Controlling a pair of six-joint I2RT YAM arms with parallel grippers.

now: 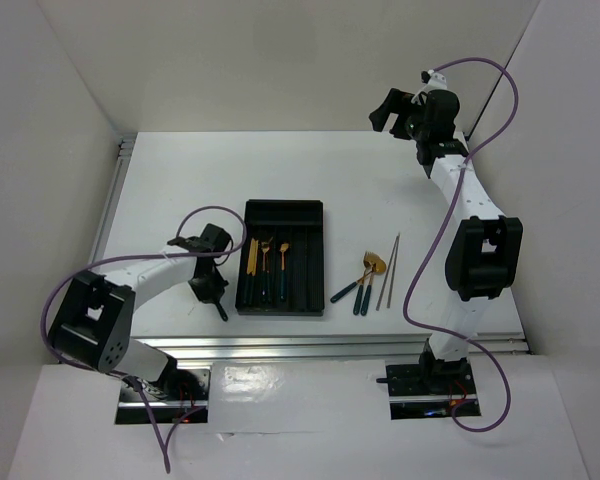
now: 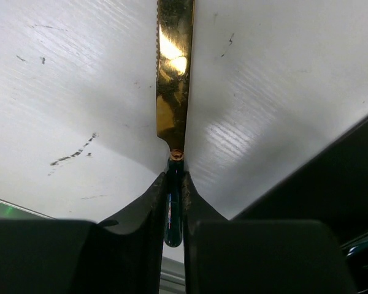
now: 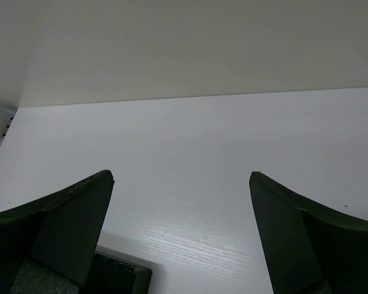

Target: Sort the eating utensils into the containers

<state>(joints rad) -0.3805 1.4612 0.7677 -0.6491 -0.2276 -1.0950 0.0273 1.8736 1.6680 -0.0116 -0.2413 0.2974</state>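
The left hand (image 2: 173, 176) is closed narrowly on a knife (image 2: 174, 79). The knife is gripped by its dark handle, and its gold serrated blade is pointed away over the white bench (image 1: 170, 190). This hand is placed just beside the left side of the black tray (image 1: 283, 204), near the bench's near edge. Several utensils (image 1: 266, 265) are laid lengthwise in the tray's left compartments. On the bench right of the tray, a few more gold-headed pieces (image 1: 363, 280) and two chopsticks (image 1: 389, 270) are seen. The right hand (image 3: 181, 177) is raised over the far right corner, spread wide, with nothing held.
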